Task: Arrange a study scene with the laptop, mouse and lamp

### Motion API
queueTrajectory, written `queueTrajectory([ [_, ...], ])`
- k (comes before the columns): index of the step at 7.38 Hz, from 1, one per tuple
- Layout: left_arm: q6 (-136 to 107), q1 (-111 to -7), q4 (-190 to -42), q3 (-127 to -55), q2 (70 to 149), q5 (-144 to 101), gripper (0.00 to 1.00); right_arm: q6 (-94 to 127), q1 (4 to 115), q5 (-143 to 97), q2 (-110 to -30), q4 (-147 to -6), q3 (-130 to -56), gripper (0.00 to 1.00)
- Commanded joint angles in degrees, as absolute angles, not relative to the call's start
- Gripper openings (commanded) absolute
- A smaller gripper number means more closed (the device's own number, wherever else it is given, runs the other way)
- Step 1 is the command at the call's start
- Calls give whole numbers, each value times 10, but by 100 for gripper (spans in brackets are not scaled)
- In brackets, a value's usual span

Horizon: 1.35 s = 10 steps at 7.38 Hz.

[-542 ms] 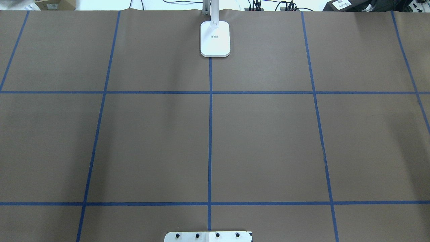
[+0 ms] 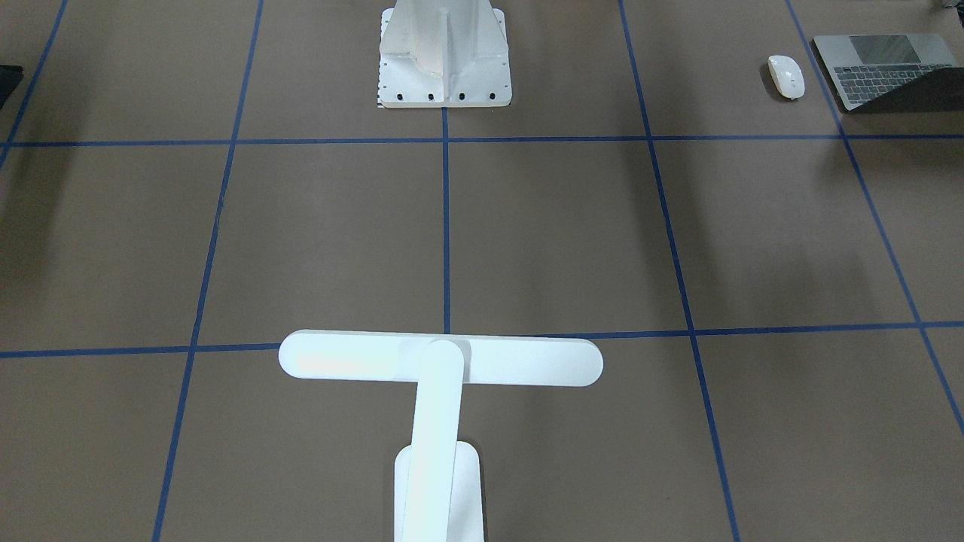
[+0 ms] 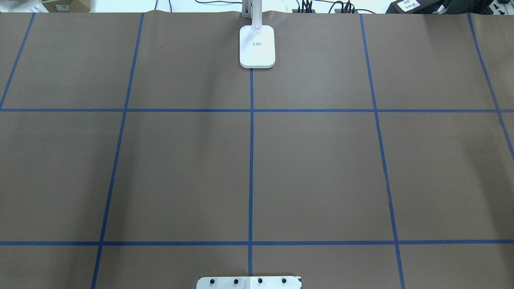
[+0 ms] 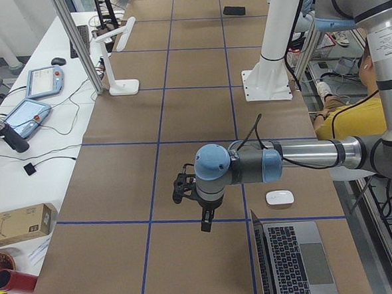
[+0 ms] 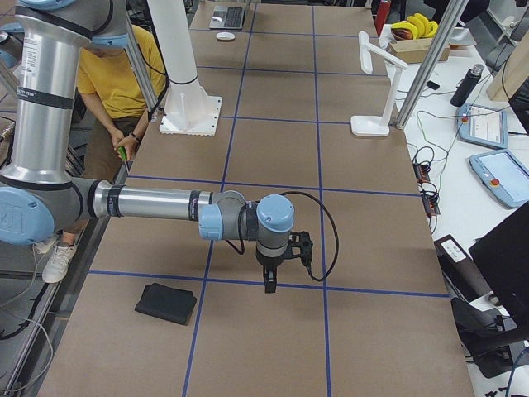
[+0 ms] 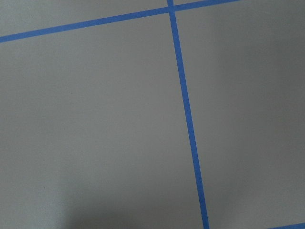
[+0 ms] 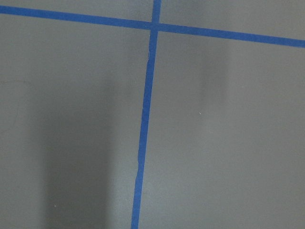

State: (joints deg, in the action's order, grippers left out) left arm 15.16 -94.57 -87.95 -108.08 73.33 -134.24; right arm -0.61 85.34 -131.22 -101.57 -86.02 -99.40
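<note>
1. The white ribbed pedestal (image 2: 444,53) is bolted at the robot's edge of the brown-papered table (image 3: 321,168), on the centre line of blue tape.
2. In the same near row, on the robot's left, the laptop (image 2: 881,68) lies open with its keyboard showing. The mouse (image 2: 785,76) sits just beside it on the centre side, not touching.
3. The left arm reaches out level past the mouse. The left gripper (image 4: 206,221) points down above a tape line. I cannot tell whether its fingers are spread or pressed together.
4. At the opposite end of the table, a black mouse pad (image 5: 167,303) lies flat. Just beyond it the right gripper (image 5: 269,281) hangs pointing down over a tape line. Its fingers' state cannot be told either.
5. Both wrist views show only paper and tape.
6. Farthest out, the lamp (image 3: 257,46) stands upright at the far edge on the centre line, well apart from laptop and mouse.
</note>
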Motion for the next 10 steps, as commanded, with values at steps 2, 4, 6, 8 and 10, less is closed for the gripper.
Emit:
queueTrajectory([
  [2,151,-947,-878,-1075,764,-1336,100,-6,853,-1312,-1015,-860,-994,100],
  [4,147,-948,-880,-1074,773,-1336,100,-6,853,-1312,-1015,-860,-994,100],
  [6,147,-970,-877,-1069,773,-1330,100,-6,853,-1312,-1016,-860,-994,100],
  [8,151,-990,-912,-1065,794,-1256,100,-6,853,-1312,-1016,-860,-994,100],
  [10,142,-997,-865,-1071,774,-1253,100,-6,853,-1312,-1015,-860,-993,100],
])
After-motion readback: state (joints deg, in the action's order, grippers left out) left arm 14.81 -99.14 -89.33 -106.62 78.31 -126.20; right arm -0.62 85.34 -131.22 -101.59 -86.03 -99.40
